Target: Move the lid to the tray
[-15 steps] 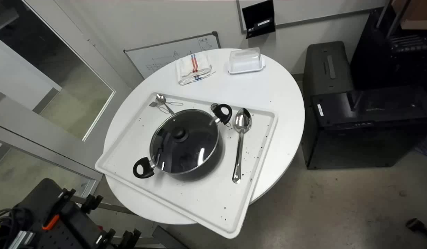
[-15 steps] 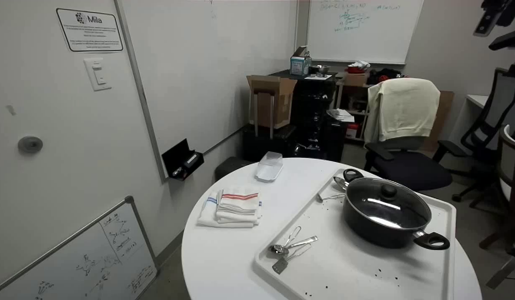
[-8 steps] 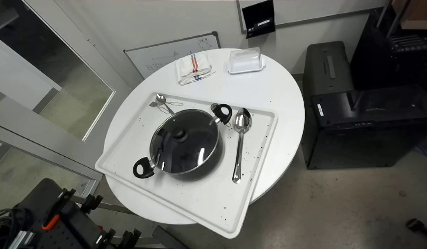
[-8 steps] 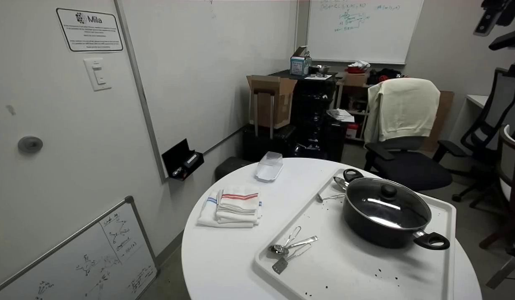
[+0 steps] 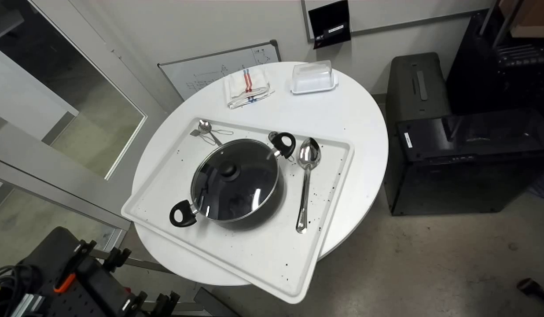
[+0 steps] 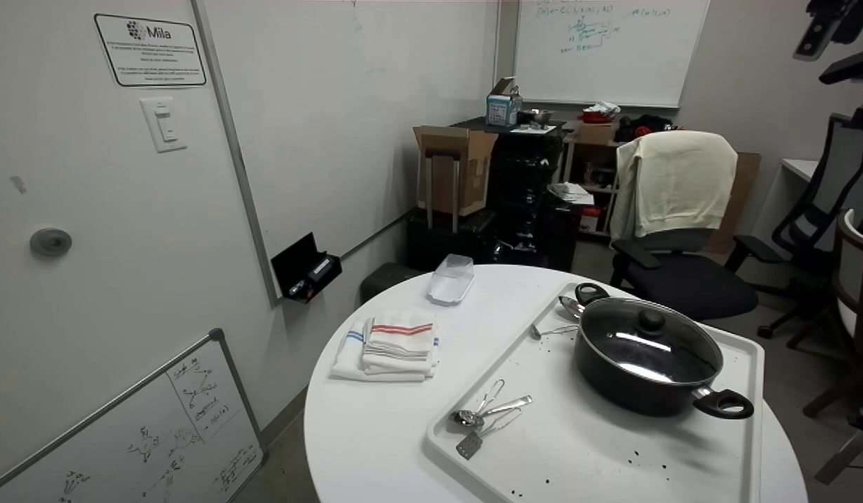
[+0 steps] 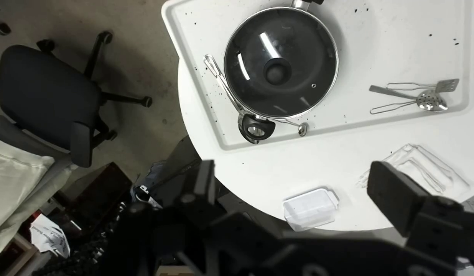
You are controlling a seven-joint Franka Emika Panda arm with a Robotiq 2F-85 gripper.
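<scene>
From here the claw (image 7: 292, 165) is spread wide, its fingers (image 7: 396, 195) well apart; in the wrist view the gap betw. them shows just white table (image 7: 275, 166) and a clear-topped plastic box (image 7: 311, 209) farther off, so the grip's free afaict. Both fingers are apart fr. the pan (image 6: 606, 385), tho I can't tell how high above it the claw hangs. The lid (image 5: 243, 189) sits knob-up on the pan, covering it, & the pan itself stands on the tray (image 5: 263, 259), i.e. lid touches pan, pan touches tray. Big spoon (image 5: 306, 176) lies on the tray just beside the pan, w/ a small ladle-like piece (image 7: 302, 129) nr the pan too, partly hidden. Bunch of small metal utensils (image 7: 428, 100) is across the pan fr. the big spoon, nr a tray corner. Folded towels (image 5: 248, 86), red & blue stripes, lie off the tray, well apart fr. the pan, same as the box. Past the pan, in an exterior view, there's a black chair (image 6: 683, 272) w/ a cream sweatshirt (image 6: 676, 181) over its back.
</scene>
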